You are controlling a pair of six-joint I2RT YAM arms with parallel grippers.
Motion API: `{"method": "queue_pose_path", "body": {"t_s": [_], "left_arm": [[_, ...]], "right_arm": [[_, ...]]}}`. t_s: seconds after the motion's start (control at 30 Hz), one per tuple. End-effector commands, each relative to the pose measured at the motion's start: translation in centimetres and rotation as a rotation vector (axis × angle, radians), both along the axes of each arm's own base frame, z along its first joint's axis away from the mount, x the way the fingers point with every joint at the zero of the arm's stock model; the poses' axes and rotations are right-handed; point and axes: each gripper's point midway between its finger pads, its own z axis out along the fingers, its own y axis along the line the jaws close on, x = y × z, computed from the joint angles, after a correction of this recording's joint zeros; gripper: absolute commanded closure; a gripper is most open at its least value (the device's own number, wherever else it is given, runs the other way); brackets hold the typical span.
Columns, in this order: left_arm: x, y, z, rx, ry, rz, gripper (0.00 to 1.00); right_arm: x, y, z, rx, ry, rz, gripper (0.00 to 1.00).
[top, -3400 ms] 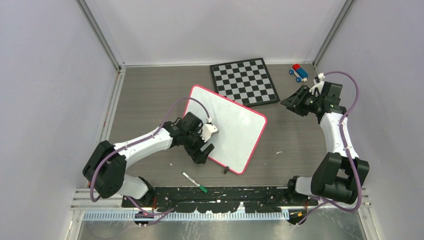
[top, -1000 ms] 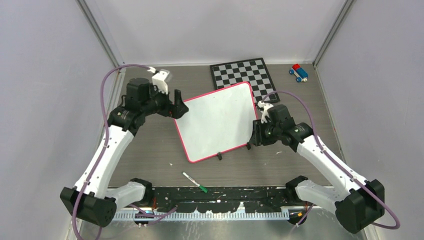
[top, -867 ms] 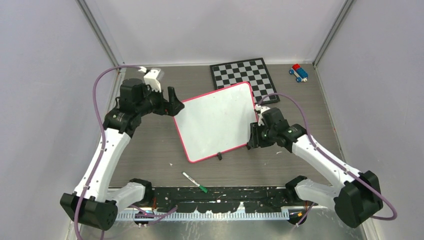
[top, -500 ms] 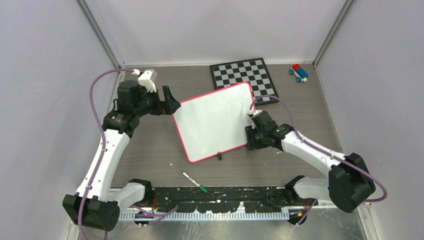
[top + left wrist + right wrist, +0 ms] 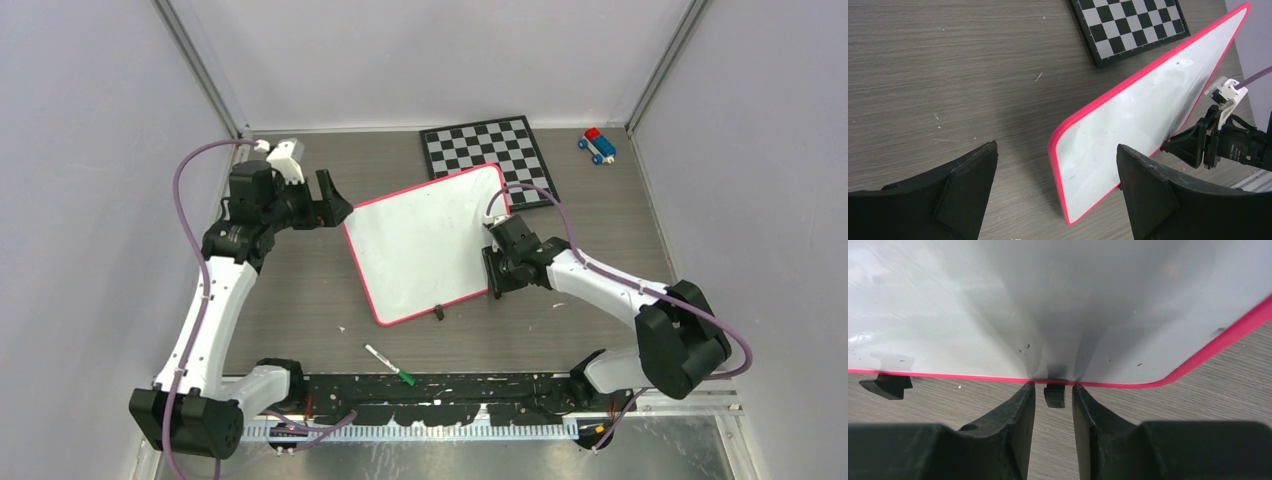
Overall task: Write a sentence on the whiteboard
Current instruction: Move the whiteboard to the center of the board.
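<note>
Grey wood-grain worktop [image 5: 300,300]: whiteboard [image 5: 425,240] mid-worktop, far corner over the chequered board [image 5: 488,160]. Left gripper [image 5: 336,198] spread wide just off the whiteboard's left corner. Right gripper [image 5: 492,270] narrowly apart, straddling a black foot [image 5: 1054,396] at its front edge, near the right corner.

White arms [image 5: 215,310], black joints [image 5: 668,345], purple cables [image 5: 178,182]
</note>
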Motion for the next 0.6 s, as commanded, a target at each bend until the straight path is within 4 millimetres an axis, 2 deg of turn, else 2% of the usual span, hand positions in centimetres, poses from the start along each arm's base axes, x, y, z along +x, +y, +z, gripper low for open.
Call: {"method": "queue_pose_path", "body": {"t_s": [0.0, 0.23, 0.57], "left_arm": [[0.5, 0.8, 1.0, -0.011, -0.014, 0.027, 0.1], [0.1, 0.9, 0.6, -0.022, 0.004, 0.02, 0.09], [-0.6, 0.4, -0.3, -0.038, 0.05, -0.026, 0.09]], "right_arm": [[1.7, 1.5, 1.0, 0.02, -0.05, 0.017, 0.62], [2.0, 1.4, 0.5, -0.003, -0.032, 0.006, 0.63], [2.5, 1.7, 0.5, 0.007, -0.048, 0.0, 1.0]]}}
